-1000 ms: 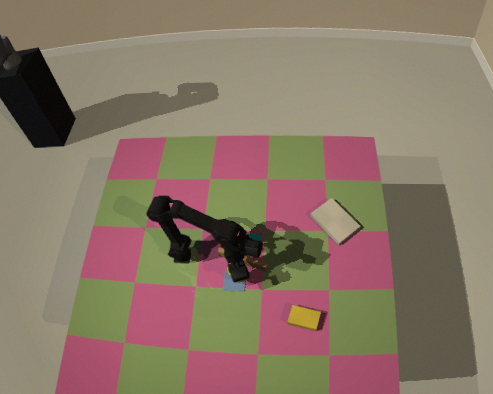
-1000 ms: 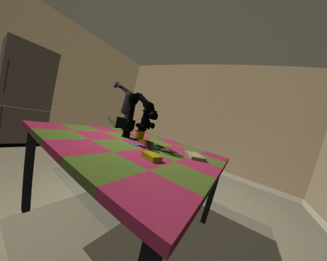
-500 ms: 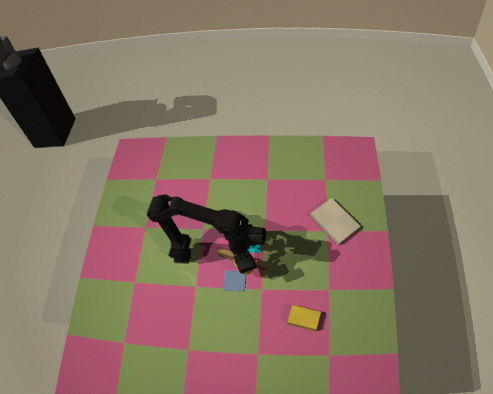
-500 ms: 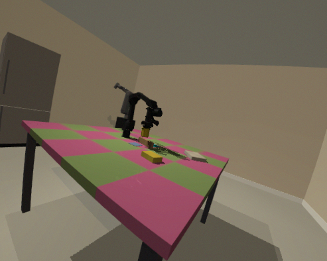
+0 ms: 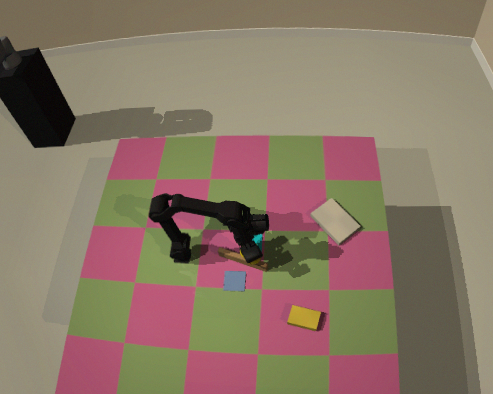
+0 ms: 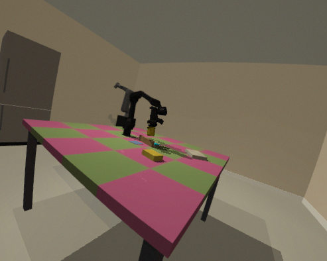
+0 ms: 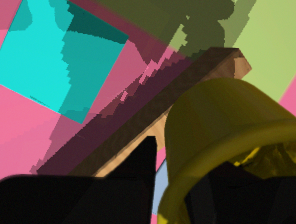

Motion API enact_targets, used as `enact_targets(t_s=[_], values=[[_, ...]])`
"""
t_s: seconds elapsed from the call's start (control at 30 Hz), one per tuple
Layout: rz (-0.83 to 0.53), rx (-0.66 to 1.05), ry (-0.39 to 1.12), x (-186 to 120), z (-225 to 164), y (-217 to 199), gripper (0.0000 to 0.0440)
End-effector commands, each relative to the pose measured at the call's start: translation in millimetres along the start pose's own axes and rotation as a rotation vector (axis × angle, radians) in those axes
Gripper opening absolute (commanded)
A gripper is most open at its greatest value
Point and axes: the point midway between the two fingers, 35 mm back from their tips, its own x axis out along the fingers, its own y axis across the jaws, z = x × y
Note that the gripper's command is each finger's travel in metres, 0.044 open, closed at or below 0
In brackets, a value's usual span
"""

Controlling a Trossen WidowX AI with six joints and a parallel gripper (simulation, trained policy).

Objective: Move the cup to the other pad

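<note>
Claw point(image 5: 251, 251) point(image 6: 151, 127) point(image 7: 165, 144) is clamped on the wall of the yellow cup point(image 5: 244, 256) point(image 6: 150, 132) point(image 7: 215, 110), with one finger along the outside and the other reaching into the mouth. The cup is suspended directly beneath the claw, raised off the table point(image 5: 224, 320) point(image 6: 122, 169) point(image 7: 20, 135), and appears near upright in the exterior view. Its mouth faces the claw. The interior is partly shadowed and masked by the inner finger; the marbles cannot be made out with certainty. Below the claw, a wooden bar point(image 5: 228, 253) point(image 6: 146, 140) point(image 7: 122, 137) stands on the table as a low barrier between the two pads. In the top view, the cup overlaps this bar. The cyan pad point(image 5: 258, 239) point(image 6: 156, 144) point(image 7: 37, 60) lies near the claw on one side of the bar, partly covered by the arm point(image 5: 201, 206) point(image 6: 145, 96) in the top view. The blue pad point(image 5: 234, 281) point(image 6: 135, 142) point(image 7: 160, 189) lies near the claw on the opposite side. The cup rests on neither pad. Well apart from the claw, a yellow block point(image 5: 304, 317) point(image 6: 152, 155) and a larger whitish slab point(image 5: 335, 220) point(image 6: 196, 154) lie flat on the table.
</note>
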Motion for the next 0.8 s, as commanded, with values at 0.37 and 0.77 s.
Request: enact_targets(t_s=[0.37, 0.77], values=[[0.006, -0.054, -0.031, 9.8, 23.6, 34.0, 0.0000], [0.018, -0.095, -0.045, 22.4, 35.8, 68.7, 0.0000]])
